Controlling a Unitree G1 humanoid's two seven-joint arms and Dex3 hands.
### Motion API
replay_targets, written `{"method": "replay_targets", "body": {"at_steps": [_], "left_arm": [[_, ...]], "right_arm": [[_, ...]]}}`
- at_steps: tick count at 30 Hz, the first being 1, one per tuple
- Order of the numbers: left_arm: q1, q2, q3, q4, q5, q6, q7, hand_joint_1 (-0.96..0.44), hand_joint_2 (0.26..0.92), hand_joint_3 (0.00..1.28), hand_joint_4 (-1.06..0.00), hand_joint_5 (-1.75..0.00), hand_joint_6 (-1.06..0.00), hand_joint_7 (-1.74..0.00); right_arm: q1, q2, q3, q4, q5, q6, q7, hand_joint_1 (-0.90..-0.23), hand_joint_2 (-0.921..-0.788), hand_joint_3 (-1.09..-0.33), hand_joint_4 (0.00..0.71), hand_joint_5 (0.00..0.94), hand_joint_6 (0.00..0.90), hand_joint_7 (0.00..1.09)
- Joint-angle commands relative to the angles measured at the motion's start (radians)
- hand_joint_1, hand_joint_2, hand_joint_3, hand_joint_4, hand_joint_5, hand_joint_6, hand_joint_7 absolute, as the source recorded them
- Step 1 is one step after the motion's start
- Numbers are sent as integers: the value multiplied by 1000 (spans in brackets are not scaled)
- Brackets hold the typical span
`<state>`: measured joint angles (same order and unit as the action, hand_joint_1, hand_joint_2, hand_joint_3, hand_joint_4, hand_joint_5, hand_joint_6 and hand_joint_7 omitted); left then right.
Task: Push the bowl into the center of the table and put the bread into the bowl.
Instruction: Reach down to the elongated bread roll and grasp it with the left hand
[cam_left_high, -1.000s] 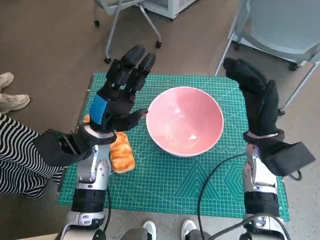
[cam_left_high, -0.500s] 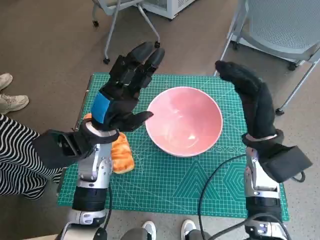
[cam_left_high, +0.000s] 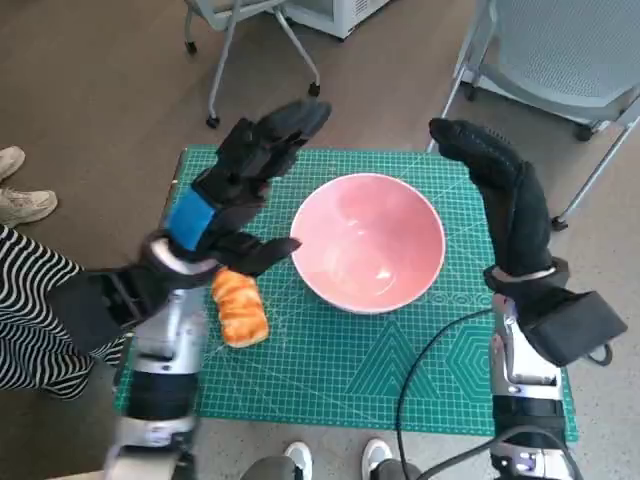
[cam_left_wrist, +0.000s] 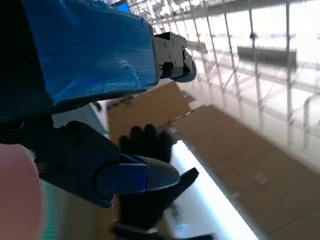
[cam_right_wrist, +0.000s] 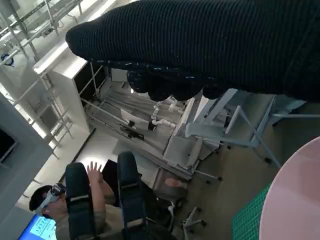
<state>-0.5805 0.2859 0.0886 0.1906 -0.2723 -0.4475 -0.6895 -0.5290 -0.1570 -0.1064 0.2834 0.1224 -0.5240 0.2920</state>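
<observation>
A pink bowl stands near the middle of the green cutting mat. Its rim also shows in the right wrist view as the bowl. The golden bread lies on the mat left of the bowl. My left hand is raised above the mat's left part, fingers spread, holding nothing, above and behind the bread. My right hand hovers upright at the bowl's right side, fingers straight, empty. The left wrist view shows the left hand tilted up toward the ceiling, with the gloved right hand beyond it.
Grey chairs stand behind the table on the right, and another chair's legs at the back left. A person in striped clothing sits by the table's left edge. A cable runs over the mat's front right. A seated person shows in the right wrist view.
My left hand has shifted and turned slightly toward the left, uncovering the bread. My right hand has leaned slightly inward over the bowl's right side. Bowl and bread have stayed put.
</observation>
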Motion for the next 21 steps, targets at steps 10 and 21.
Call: {"method": "replay_targets", "body": {"at_steps": [10,21], "left_arm": [[-124,401,-43,164,117,-200,-334,-274,597,173,-220,-240,-91,-661],[-120,515,-112,174,190,-243,-402,-220,684,6,-375,-7,-413,-167]], "right_arm": [[49,-2,-9,-13,16,20,-6,-730,-921,-766,174,8,2,596],[47,2,-13,0,22,20,-10,-727,-921,-762,184,11,6,593]]}}
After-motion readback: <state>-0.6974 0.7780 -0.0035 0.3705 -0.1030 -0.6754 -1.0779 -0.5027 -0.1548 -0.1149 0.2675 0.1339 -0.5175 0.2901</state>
